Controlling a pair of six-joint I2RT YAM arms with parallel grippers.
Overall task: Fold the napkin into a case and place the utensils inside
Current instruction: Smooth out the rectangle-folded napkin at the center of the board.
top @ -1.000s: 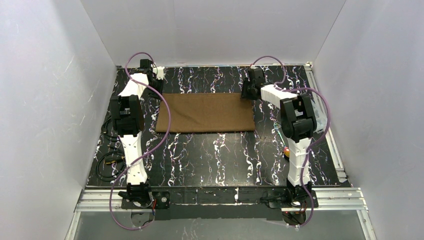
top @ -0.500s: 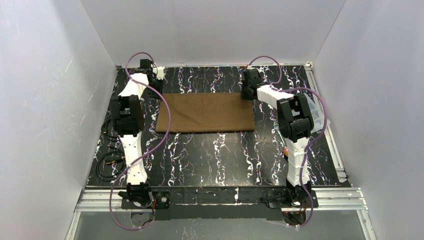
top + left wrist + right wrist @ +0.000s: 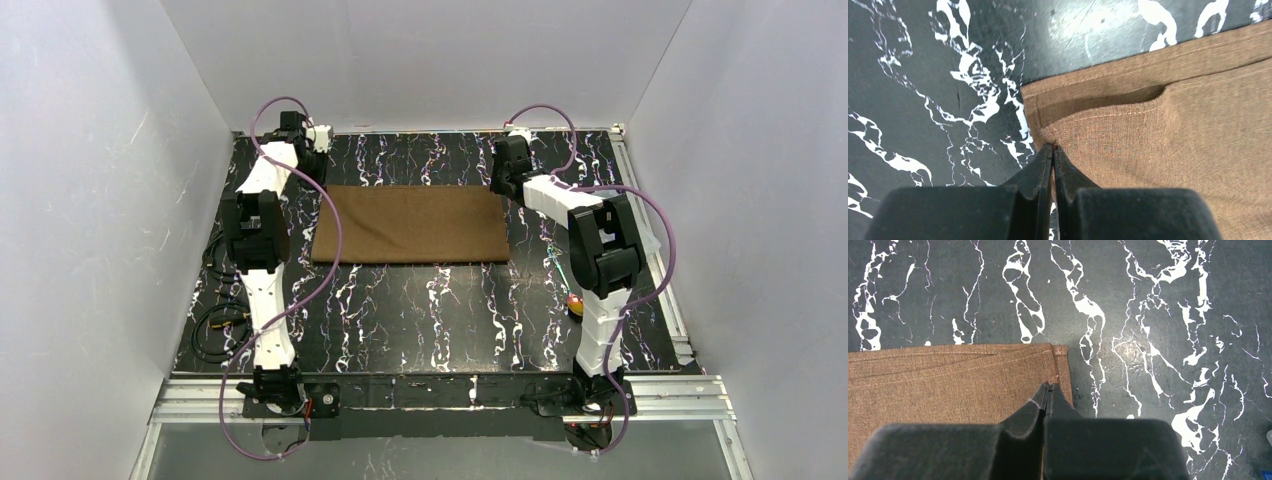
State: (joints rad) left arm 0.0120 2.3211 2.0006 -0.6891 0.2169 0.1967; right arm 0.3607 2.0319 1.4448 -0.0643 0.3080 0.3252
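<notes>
- Left pincer (image 3: pixel 1053 146): fingers are pressed together, tips set at the far-left corner of the upper layer of the plain brown square cloth napkin (image 3: pixel 410 225). Whether a layer is nipped between them cannot be told.
- Risk here: if cloth is caught and the arm is raised, the upper layer would be peeled back and the fold undone.
- Purple cable (image 3: pixel 338 232) of the left arm hangs in the air above the napkin's left edge. The cloth is not touched by it.
- The napkin is laid flat on the far half of the black, white-veined counter (image 3: pixel 420 310), folded into a wide rectangle. In the left wrist view the upper layer is seen to stop short of the lower far hem, with a slack gap between the layers.
- The case is judged not yet formed; narrower folds are needed.
- Risk: that offset could be carried into the next fold, giving a crooked or loose pouch.
- Right pincer (image 3: pixel 1048 385): fingers are together, tips over the far-right corner just inside the side hem. A grip on the cloth cannot be confirmed.
- Risk: if only one corner is held, the sheet would be pulled skew.
- Small red-orange item (image 3: pixel 573 303) is seen just beside the right arm, too small to identify and possibly a utensil. It could be knocked when that arm is swung.
</notes>
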